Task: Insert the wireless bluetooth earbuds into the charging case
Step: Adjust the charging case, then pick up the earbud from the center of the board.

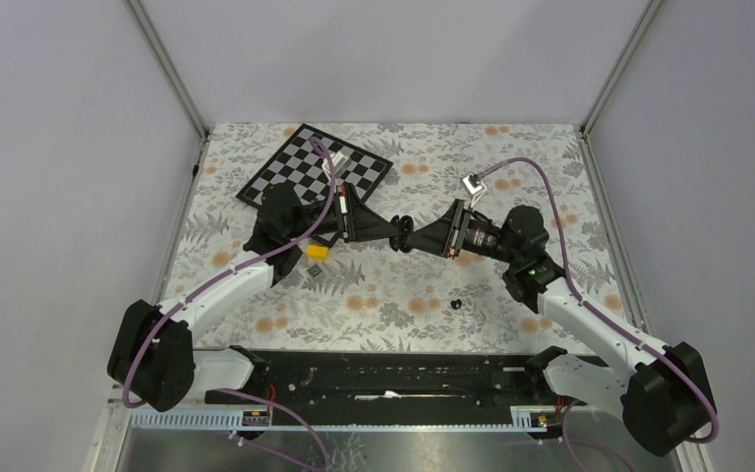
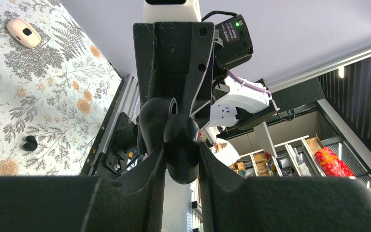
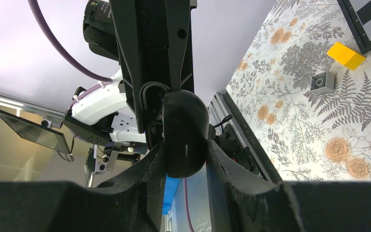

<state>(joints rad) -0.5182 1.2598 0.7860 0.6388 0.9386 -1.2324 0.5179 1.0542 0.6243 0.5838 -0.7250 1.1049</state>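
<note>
Both grippers meet above the middle of the table and hold one black charging case (image 1: 406,237) between them, off the surface. My left gripper (image 2: 181,157) is shut on a rounded black part of the case (image 2: 180,145). My right gripper (image 3: 186,157) is shut on the case body (image 3: 186,130), which has a small light slit. One black earbud (image 1: 455,304) lies on the floral table in front of the grippers and also shows in the left wrist view (image 2: 29,142). One pale beige-pink oval device lies farther off. I cannot see inside the case.
A yellow block (image 1: 317,253) and a small grey brick (image 1: 313,269) lie under the left arm; both show in the right wrist view, the block (image 3: 346,55) and the brick (image 3: 323,82). A chessboard (image 1: 315,169) lies at the back left. White walls enclose the table.
</note>
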